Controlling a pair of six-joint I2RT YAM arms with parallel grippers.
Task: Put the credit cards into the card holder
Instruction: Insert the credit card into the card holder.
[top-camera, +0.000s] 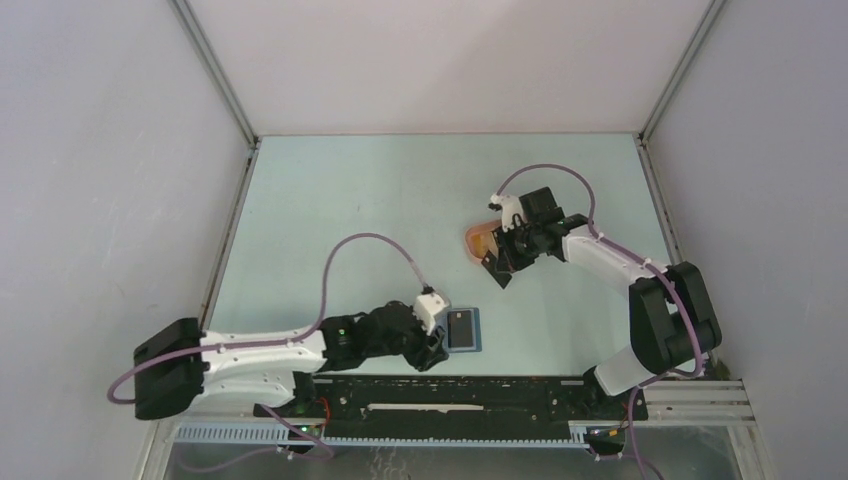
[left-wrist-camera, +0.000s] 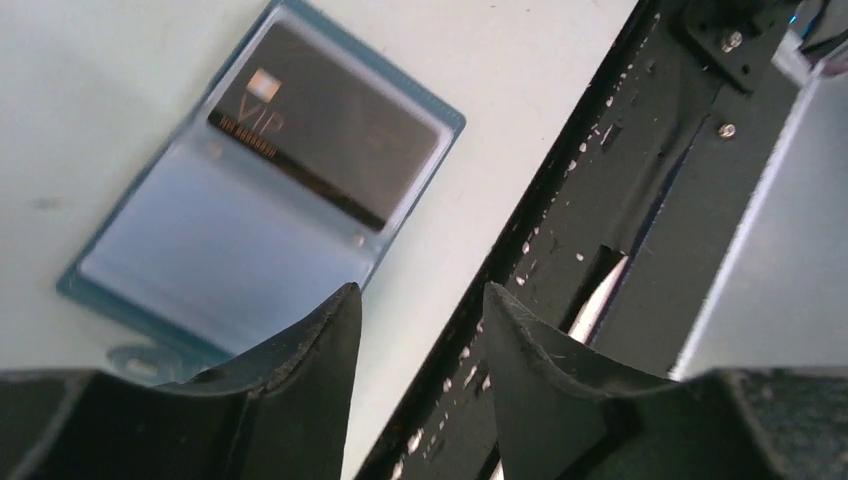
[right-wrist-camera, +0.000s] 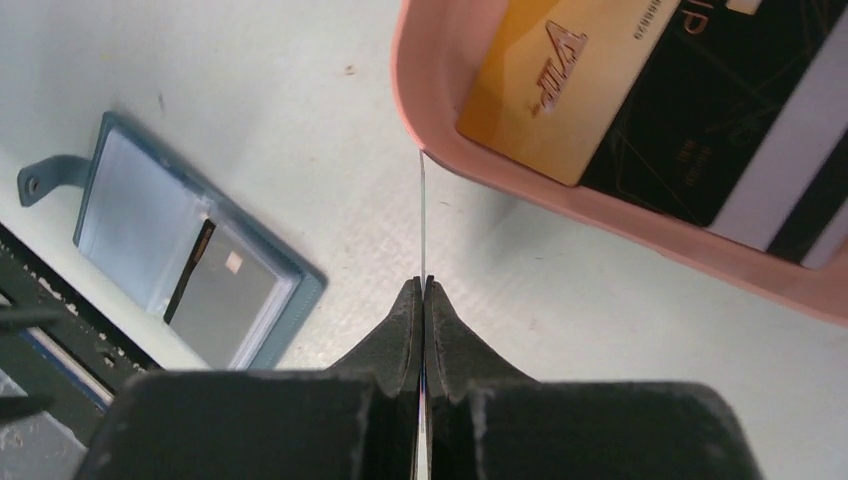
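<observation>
Right pincer (right-wrist-camera: 424, 285) pinches a thin plastic card (right-wrist-camera: 423, 215) edge-on; peach-pink oval tray (right-wrist-camera: 600, 225) ahead holds orange-yellow card (right-wrist-camera: 545, 85), black striped card (right-wrist-camera: 720, 130) — both pending. Left pincer (left-wrist-camera: 420, 300) spread, empty; open dark-blue card holder (left-wrist-camera: 210, 250) ahead-left, one black card (left-wrist-camera: 330, 130) seated.

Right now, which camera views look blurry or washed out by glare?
Left wrist: card holder and its black card are slightly smeared, small print unreadable. Right wrist: pink tray is sharp, but glare greys the card holder's sleeved card. Top external: even light, soft shadows.
</observation>
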